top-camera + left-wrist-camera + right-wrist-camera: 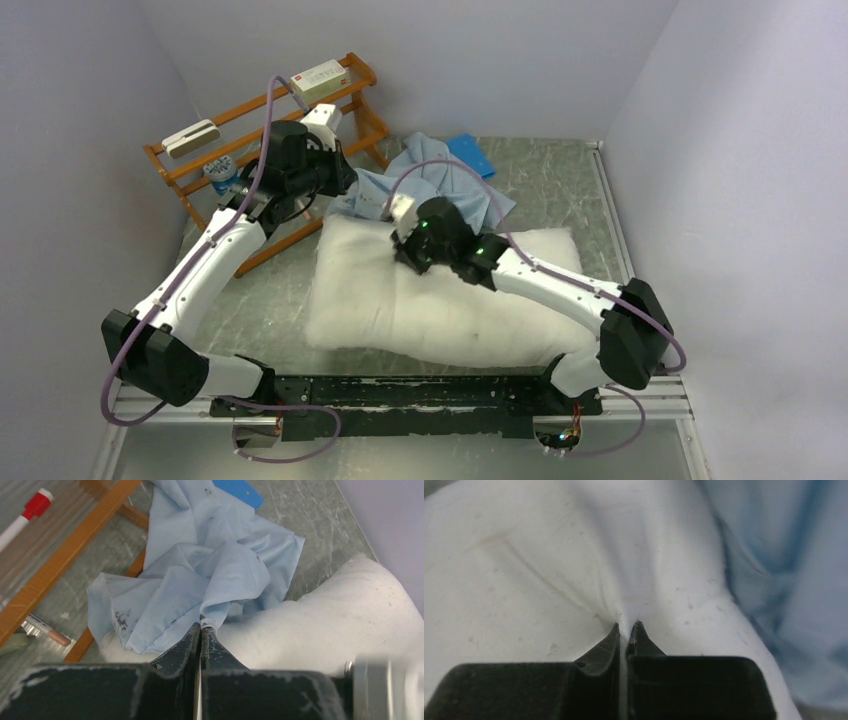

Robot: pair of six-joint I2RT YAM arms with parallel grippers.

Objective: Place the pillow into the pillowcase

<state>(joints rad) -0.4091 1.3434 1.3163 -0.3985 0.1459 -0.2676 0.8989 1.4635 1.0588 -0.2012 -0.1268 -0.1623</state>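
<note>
The white pillow (440,300) lies across the middle of the table, its far edge next to the crumpled pale-blue pillowcase (455,185). My left gripper (201,626) is shut on a fold of the pillowcase (200,580) at the pillow's far left corner (340,620). In the top view the left gripper (345,185) is by the wooden rack. My right gripper (626,626) is shut, pinching a ridge of the pillow (549,580); the pillowcase (784,580) shows at the right. In the top view the right gripper (408,248) is on the pillow's far edge.
A wooden rack (250,120) with boxes stands at the back left; its rails (65,550) and a red-capped marker (30,512) show in the left wrist view. A stiff bright-blue sheet (470,152) lies behind the pillowcase. Walls close in left, back and right.
</note>
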